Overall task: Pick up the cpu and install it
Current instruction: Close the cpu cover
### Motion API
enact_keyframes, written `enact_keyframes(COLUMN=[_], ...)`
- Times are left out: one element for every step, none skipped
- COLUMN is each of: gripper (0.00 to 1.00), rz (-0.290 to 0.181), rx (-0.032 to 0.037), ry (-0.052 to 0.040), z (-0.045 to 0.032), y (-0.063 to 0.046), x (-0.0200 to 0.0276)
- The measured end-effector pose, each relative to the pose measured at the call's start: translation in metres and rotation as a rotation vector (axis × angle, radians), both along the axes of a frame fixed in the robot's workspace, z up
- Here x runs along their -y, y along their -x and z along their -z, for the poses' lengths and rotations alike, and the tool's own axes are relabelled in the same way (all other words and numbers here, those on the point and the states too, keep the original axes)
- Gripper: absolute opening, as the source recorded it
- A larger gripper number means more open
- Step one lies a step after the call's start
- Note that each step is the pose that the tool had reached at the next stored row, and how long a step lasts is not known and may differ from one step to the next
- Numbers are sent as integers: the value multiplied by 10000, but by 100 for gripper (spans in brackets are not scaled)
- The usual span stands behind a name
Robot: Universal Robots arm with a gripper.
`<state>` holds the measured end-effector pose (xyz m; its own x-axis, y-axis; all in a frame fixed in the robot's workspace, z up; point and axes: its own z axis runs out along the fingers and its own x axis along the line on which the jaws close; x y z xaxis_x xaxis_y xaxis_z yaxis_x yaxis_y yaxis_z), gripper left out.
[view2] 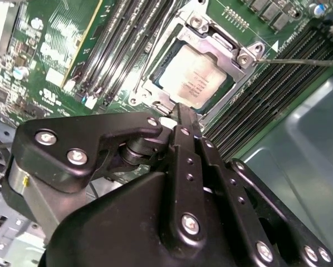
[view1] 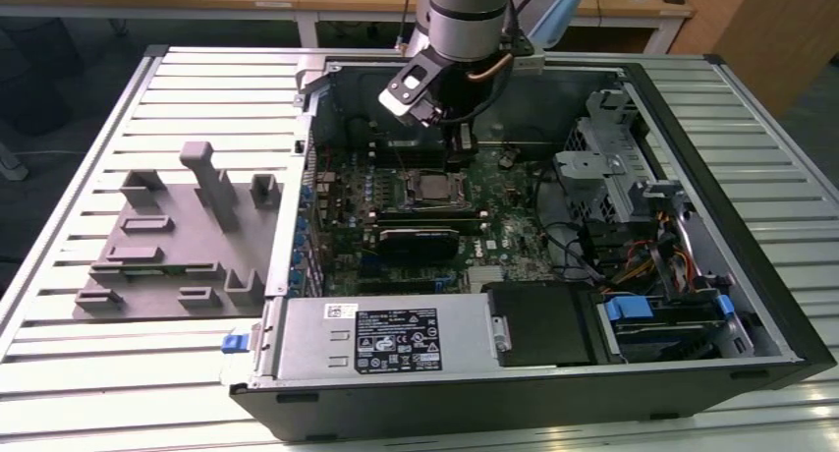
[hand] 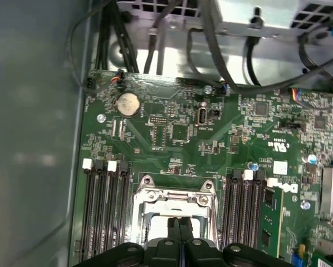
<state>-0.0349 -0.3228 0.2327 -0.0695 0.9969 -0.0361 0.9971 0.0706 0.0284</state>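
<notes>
Grey plastic tray (view1: 171,236) with upright posts lies on the slatted table (view1: 79,128), at 9 o'clock of the open computer case (view1: 734,275) in the exterior view. Green motherboard (hand: 177,133) fills the case floor. The cpu (view1: 430,187) sits flat in its metal-framed socket (view2: 241,55), silvery top showing. Gripper (view1: 459,155) hangs near the cpu, toward 1 o'clock; contact cannot be judged. Both wrist views show the jaws pressed together, holding nothing. Metal drive cage (view1: 596,167) stands at 3 o'clock of the socket.
</notes>
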Motion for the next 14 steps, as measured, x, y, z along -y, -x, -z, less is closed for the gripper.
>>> enact_keyframes(gripper=[11,11,11,11,11,11,11,11,11,11,11,11,11,11], rz=[-130,-251,-374,-494,-610,-734,-846,-962,-1073,-1182,-1295,-1416,-1554,-1684], rx=[0,-1,0,0,0,0,0,0,0,0,0,0,0,0], ry=[1,1,0,1,1,1,1,1,0,1,0,1,1,0], z=[0,0,0,0,0,0,0,0,0,0,0,0,0,0], y=[0,0,0,0,0,0,0,0,0,0,0,0,0,0], x=[0,0,0,0,0,0,0,0,0,0,0,0,0,0])
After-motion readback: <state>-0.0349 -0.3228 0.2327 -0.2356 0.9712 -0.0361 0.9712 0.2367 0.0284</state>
